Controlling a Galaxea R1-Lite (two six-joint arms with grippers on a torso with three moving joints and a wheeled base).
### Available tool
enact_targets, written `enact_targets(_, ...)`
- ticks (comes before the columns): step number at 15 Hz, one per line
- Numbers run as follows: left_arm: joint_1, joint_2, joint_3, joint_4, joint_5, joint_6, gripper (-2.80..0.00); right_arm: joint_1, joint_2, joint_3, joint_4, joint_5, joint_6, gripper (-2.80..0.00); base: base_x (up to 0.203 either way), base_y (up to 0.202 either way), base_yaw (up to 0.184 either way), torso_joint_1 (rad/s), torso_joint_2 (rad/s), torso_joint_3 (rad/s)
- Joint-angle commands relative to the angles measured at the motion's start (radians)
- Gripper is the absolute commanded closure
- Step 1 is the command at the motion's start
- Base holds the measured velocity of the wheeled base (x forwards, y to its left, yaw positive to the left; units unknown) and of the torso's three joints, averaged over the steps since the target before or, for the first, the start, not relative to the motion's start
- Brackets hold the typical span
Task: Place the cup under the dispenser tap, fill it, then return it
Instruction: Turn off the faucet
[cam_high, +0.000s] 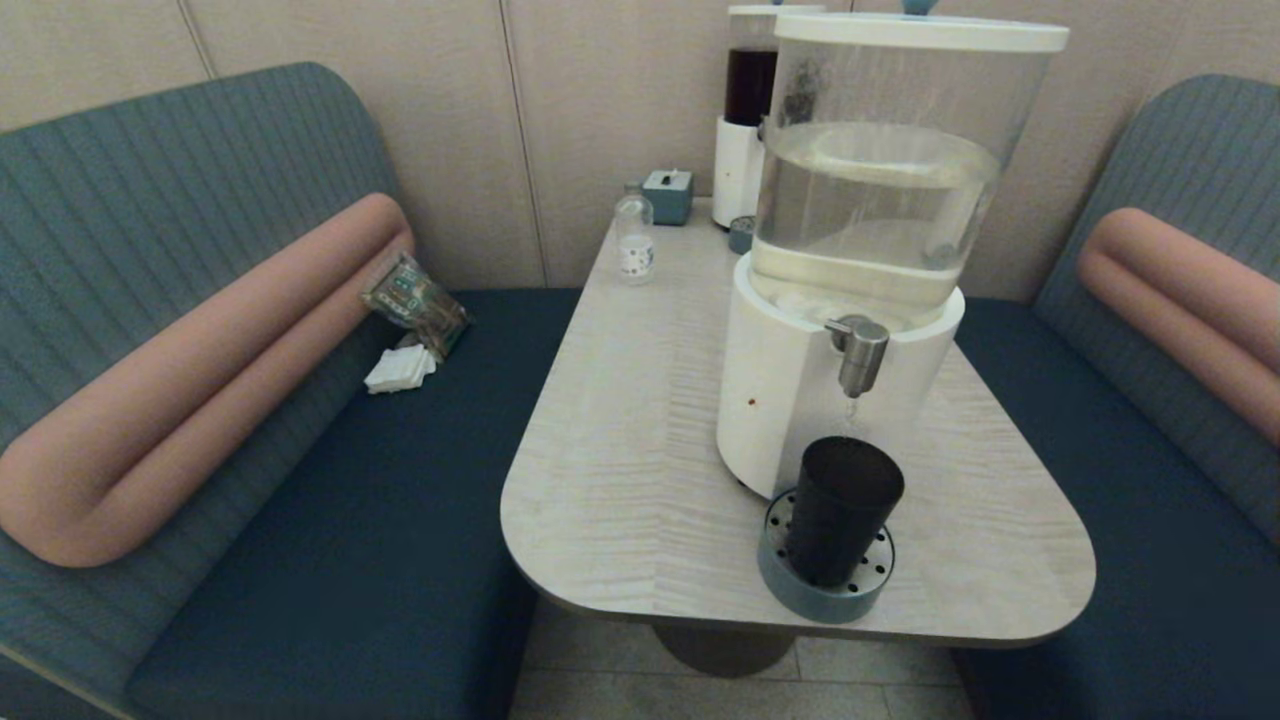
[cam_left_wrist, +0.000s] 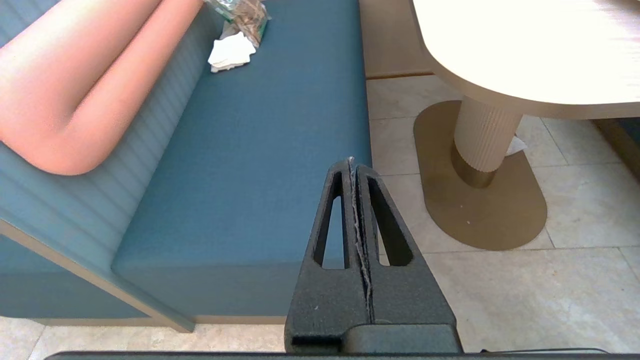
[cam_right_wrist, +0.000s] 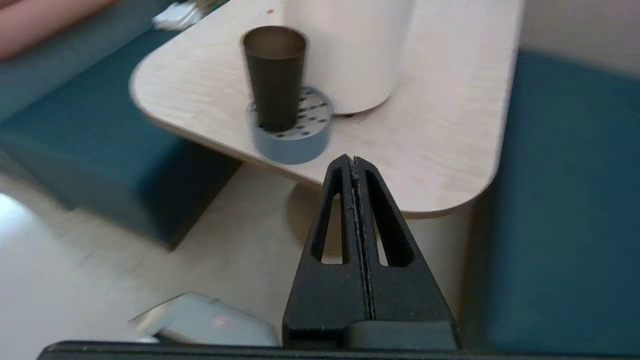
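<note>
cup (cam_high: 842, 510): upright on the round grey drip tray (cam_high: 790, 585) at the near table edge, just in front of the white dispenser base (cam_high: 775, 390). We can't read a fill level through the dark wall.
dispenser tap (cam_high: 858, 352): steel spigot above the cup; the mouth sits roughly under it. A faint trickle or drip shows below the spout, so we judge flow may be on or just ending.
tank (cam_high: 880, 190): large clear tank, about half full, so there is plenty left to overflow the cup.
right gripper (cam_right_wrist: 354, 165): fingers pressed together, holding nothing, low off the table's near-right edge, well apart from the cup.
left gripper (cam_left_wrist: 353, 167): fingers together, empty, parked low over the bench seat (cam_left_wrist: 250, 150) beside the table (cam_left_wrist: 500, 75).
risk 1: overfill. If the tap is running and neither arm is near it, we spill into the tray and then the table.
risk 2: closed fingers. We need to spread them before approach, or we knock the cup off the tray; it is tall, narrow and close to the edge.
risk 3: lift-out. A tilted grasp on a full tapered cup slops water, and rising too high hits the spigot.
risk 4: we can't see how the tap is operated from here.
</note>
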Motion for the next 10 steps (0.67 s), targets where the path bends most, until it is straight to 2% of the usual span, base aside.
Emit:
enact_targets(1, 0.0, 0.001, 0.0, 0.001, 0.0, 0.0, 0.0, 0.021, -0.104, 0.092, -0.078, -0.063, -0.011, 0.0, 0.0, 0.0, 0.0, 0.0, 0.0, 0.0)
enact_targets(4, 0.0, 0.001, 0.0, 0.001, 0.0, 0.0, 0.0, 0.027, -0.177, 0.222, -0.243, -0.204, -0.017, 0.0, 0.0, 0.0, 0.0, 0.0, 0.0, 0.0)
enact_targets(7, 0.0, 0.001, 0.0, 0.001, 0.0, 0.0, 0.0, 0.027, -0.204, 0.376, -0.468, -0.303, -0.019, 0.0, 0.0, 0.0, 0.0, 0.0, 0.0, 0.0)
enact_targets(10, 0.0, 0.001, 0.001, 0.001, 0.0, 0.0, 0.0, 0.027, -0.227, 0.514, -0.622, -0.357, -0.03, 0.0, 0.0, 0.0, 0.0, 0.0, 0.0, 0.0)
